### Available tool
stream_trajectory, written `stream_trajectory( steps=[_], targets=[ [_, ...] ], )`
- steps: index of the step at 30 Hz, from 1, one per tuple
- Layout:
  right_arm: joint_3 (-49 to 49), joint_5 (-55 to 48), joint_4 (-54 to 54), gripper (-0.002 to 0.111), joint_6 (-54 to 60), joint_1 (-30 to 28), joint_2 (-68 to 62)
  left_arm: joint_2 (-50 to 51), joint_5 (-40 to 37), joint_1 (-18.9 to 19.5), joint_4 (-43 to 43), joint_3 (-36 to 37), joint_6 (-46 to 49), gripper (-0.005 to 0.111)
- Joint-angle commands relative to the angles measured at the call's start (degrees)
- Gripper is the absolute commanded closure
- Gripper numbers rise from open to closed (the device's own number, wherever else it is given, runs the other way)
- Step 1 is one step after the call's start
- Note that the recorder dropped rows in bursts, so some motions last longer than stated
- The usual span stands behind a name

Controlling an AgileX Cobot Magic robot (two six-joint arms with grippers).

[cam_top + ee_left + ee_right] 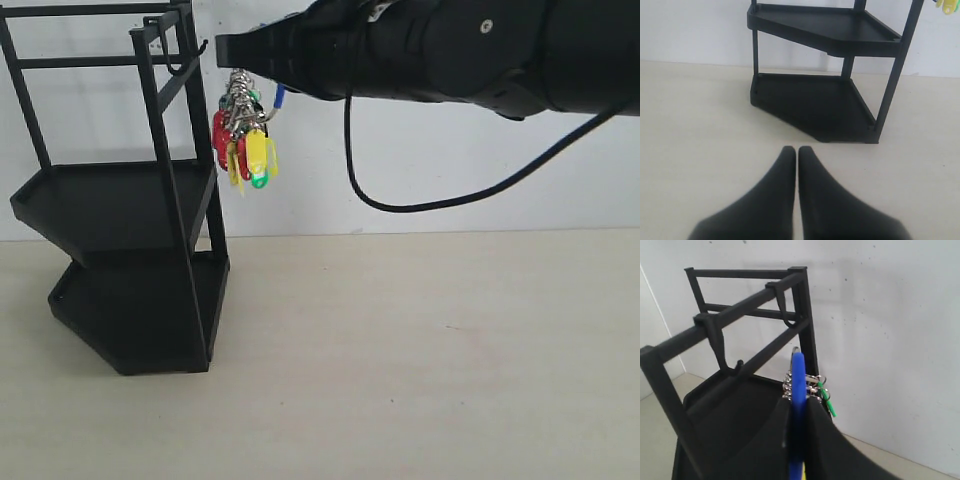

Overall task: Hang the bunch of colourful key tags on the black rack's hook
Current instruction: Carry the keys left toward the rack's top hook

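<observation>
The black rack point(120, 200) stands at the left on the table. A thin hook point(177, 67) curves down from its top bar. My right gripper point(224, 48) reaches in from the right at top-bar height, just right of the hook. It is shut on the blue loop point(798, 375) of the colourful key tag bunch point(243, 135). The bunch hangs free beside the rack's upright and touches nothing else. In the right wrist view two hooks point(786, 315) hang from the bar beyond the gripper point(798, 402). My left gripper point(797, 150) is shut and empty, low over the table.
A white wall stands close behind the rack. The rack's two trays point(825, 30) hold nothing. A black cable point(400, 205) droops from the right arm. Bare beige table point(420, 350) spreads to the right of the rack.
</observation>
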State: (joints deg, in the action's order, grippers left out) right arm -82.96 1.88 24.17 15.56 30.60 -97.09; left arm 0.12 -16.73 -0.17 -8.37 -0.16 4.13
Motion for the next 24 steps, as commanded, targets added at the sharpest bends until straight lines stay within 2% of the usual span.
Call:
stream_trajectory(
  steps=[1, 24],
  targets=[
    [-3.45, 2.45, -0.46, 0.108, 2.43, 1.93, -1.46, -0.12, 0.39, 0.14, 0.28, 0.16, 0.20, 0.102],
    [-6.34, 4.04, -0.86, 0.108, 5.82, 4.49, -4.86, -0.12, 0.39, 0.14, 0.28, 0.16, 0.20, 0.102]
  ],
)
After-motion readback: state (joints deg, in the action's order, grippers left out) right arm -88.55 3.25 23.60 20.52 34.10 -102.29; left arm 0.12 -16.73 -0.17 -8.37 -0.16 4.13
